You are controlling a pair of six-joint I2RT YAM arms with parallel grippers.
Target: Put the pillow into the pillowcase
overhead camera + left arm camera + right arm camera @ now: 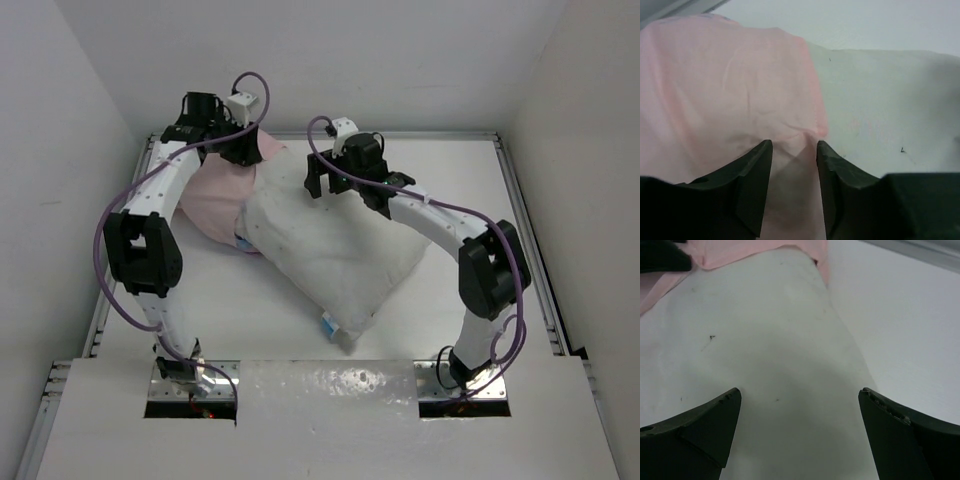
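The white pillow (335,250) lies diagonally mid-table, its small blue tag (328,322) at the near corner. The pillowcase (215,195) lies pale pink side up at the back left, its edge drawn over the pillow's far-left end. My left gripper (245,150) is at the back over that edge. In the left wrist view its jaws (794,145) are narrowed on a fold of pink pillowcase (715,90) next to the pillow (880,100). My right gripper (326,188) hovers open and empty (800,392) over the pillow's far end (765,340); the pillowcase's edge (740,250) shows beyond it.
White enclosure walls stand close on the left, back and right. Metal rails (525,220) run along the table's side edges. A white board (330,420) with the arm bases lies along the near edge. Purple cables (105,250) loop off both arms.
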